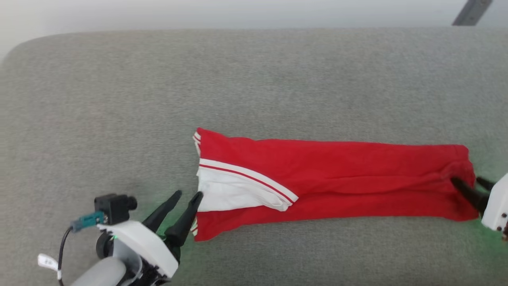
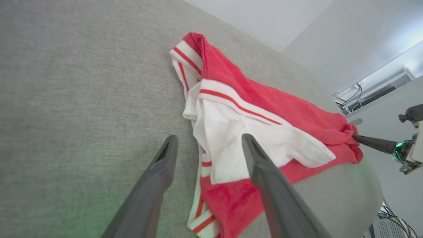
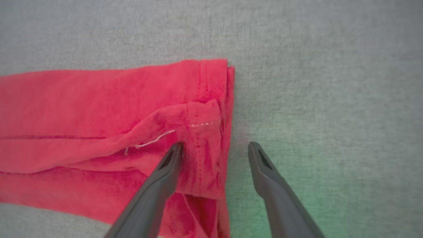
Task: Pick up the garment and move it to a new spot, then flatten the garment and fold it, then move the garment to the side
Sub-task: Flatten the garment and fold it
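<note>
- The red shirt (image 1: 337,178) lay folded into a long, narrow strip on the grey fabric surface (image 1: 254,79), stretching from the middle out to the right.
- At the strip's left end a white panel (image 1: 230,194) showed, bordered by a white band with a thin red stripe (image 1: 248,174); the rest of the strip was plain red.
- My left gripper (image 1: 188,194) stood open at the shirt's near-left corner, holding nothing. One finger reached over the edge of the white panel, and the other hung over bare grey fabric just left of it; I could not tell whether either touched.
- My right gripper (image 1: 465,179) stood open at the shirt's right end, also holding nothing. One finger (image 3: 165,172) was over the rumpled red hem, and the other (image 3: 267,172) was over the grey surface just beside that edge.
- A loose white thread (image 3: 153,142) lay on the red cloth by the hem.
- A green glow fell on the grey fabric near both grippers.
</note>
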